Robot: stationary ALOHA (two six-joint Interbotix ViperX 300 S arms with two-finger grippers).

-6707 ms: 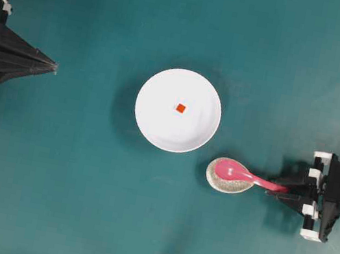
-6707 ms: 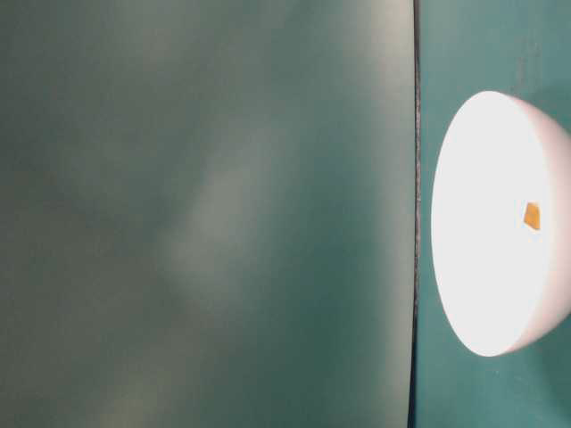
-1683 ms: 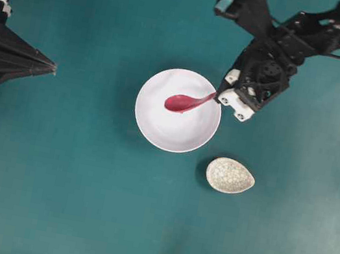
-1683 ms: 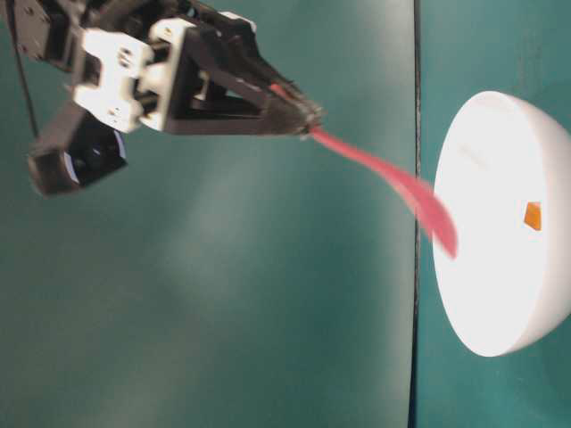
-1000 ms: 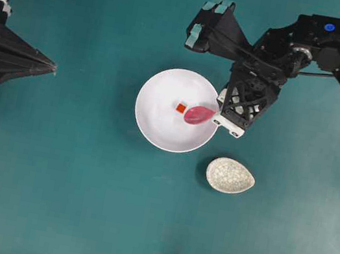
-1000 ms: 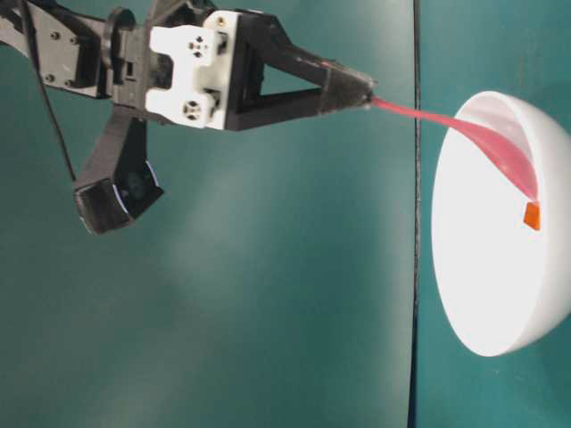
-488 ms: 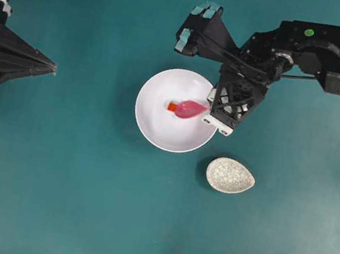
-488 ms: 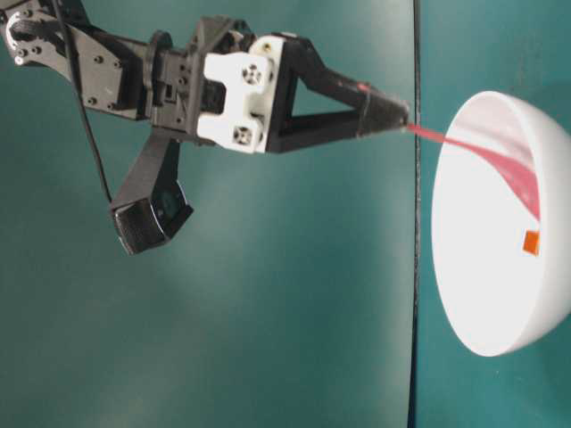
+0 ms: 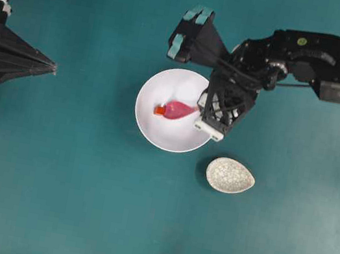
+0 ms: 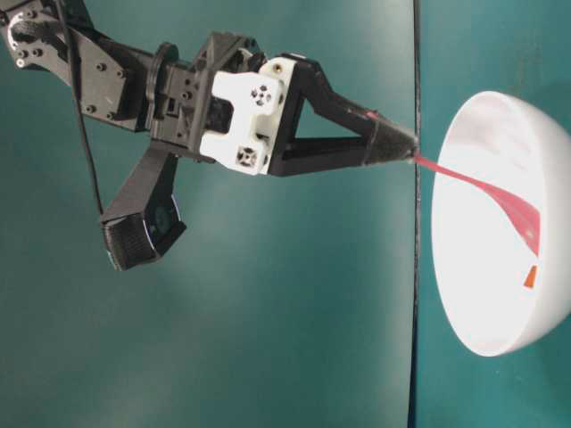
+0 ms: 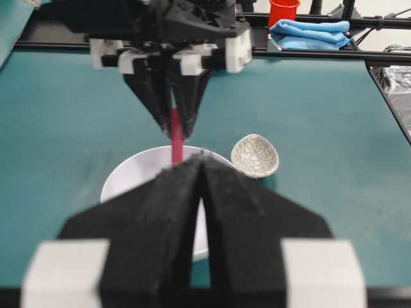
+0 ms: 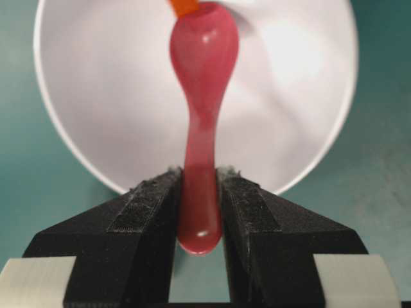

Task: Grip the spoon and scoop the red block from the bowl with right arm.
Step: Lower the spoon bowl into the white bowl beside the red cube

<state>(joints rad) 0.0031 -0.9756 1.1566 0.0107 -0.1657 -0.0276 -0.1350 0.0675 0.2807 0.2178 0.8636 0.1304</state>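
The pink-red spoon reaches into the white bowl, held by its handle in my right gripper, which is shut on it above the bowl's right rim. The scoop's tip touches the red block, which lies just left of it on the bowl floor. In the right wrist view the handle sits clamped between both pads, and the block shows at the scoop's far end. From table level the spoon slants down into the bowl above the block. My left gripper rests shut at the far left, holding nothing.
A small crackle-patterned dish stands just right of and below the bowl. In the left wrist view a red cup and a blue cloth lie beyond the table's black rail.
My right arm has moved left over the bowl with the spoon. The scoop has pushed the red block leftward across the bowl floor. The left arm has stayed still.
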